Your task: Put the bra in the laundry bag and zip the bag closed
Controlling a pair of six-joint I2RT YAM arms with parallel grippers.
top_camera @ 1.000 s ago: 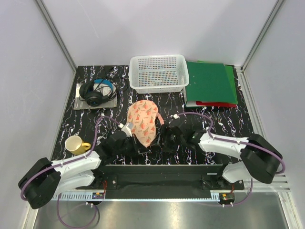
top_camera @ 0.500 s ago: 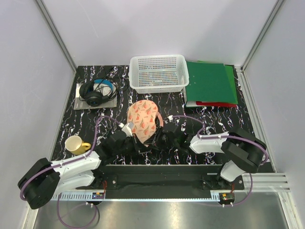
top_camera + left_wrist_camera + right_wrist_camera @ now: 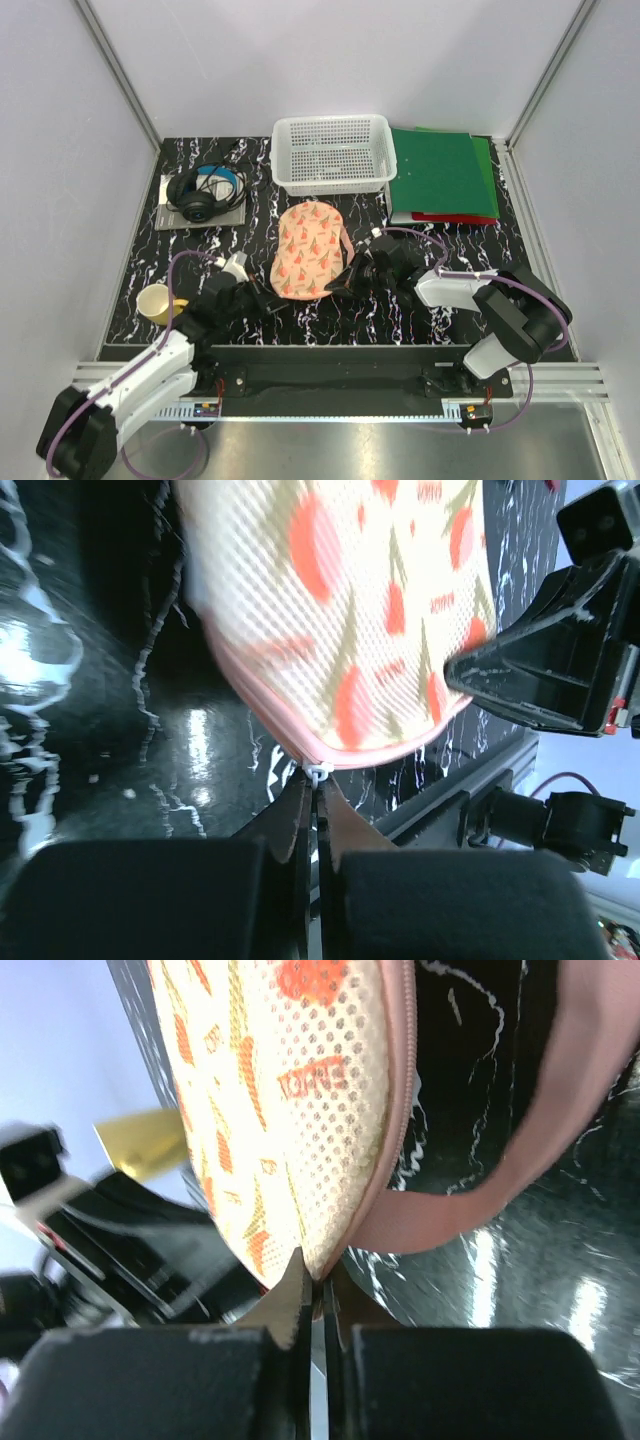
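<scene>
The laundry bag point(image 3: 308, 250), peach with red-pink print, lies closed on the black marbled table, its near end held up by my grippers. Its pink handle point(image 3: 560, 1100) loops out at the right side. No bra shows in any view. My left gripper point(image 3: 313, 780) is shut on the white zip pull point(image 3: 316, 771) at the bag's point(image 3: 350, 610) pink zip edge; from above it point(image 3: 280, 298) sits at the bag's near-left end. My right gripper point(image 3: 322, 1278) is shut on the bag's point(image 3: 290, 1090) near rim, right beside the handle; from above it point(image 3: 342, 280) is at the bag's near-right.
A white mesh basket point(image 3: 333, 152) stands at the back centre. Green folders point(image 3: 440, 175) lie at the back right. Black headphones point(image 3: 205, 192) rest on a pad at the back left. A yellow mug point(image 3: 155, 300) sits near the left arm.
The bag, tilted up between the grippers before, is still held up at its near end. My right gripper has gone from open to shut on the bag's rim. The left arm has moved a little to the left.
</scene>
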